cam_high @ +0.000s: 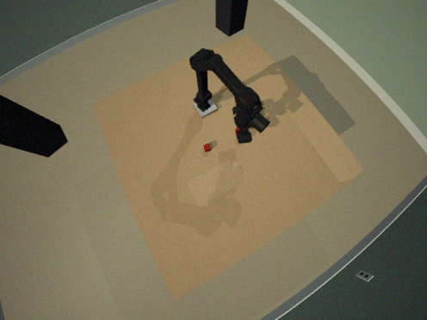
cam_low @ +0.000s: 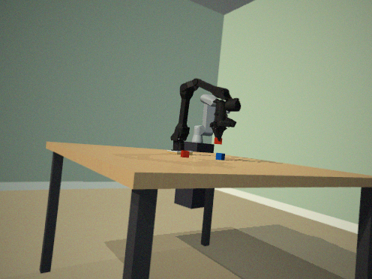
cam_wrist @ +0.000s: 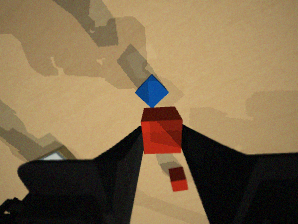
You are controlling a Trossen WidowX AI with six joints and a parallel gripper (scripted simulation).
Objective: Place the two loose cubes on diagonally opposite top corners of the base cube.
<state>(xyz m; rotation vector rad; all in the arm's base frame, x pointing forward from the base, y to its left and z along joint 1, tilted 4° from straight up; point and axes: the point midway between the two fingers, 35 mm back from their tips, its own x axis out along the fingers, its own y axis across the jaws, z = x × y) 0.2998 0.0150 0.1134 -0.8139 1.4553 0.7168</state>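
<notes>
My gripper is shut on a red cube and holds it in the air above the table. The blue base cube sits on the table just below and slightly ahead of the held cube, with a corner turned toward me in the wrist view. In the top view the arm hides it. A second red cube lies loose on the table, off to the side of the gripper.
The arm's base stands on a small white plate at the back of the table. Two dark blocks show beyond the table's edges. A pale grey machine stands behind the arm.
</notes>
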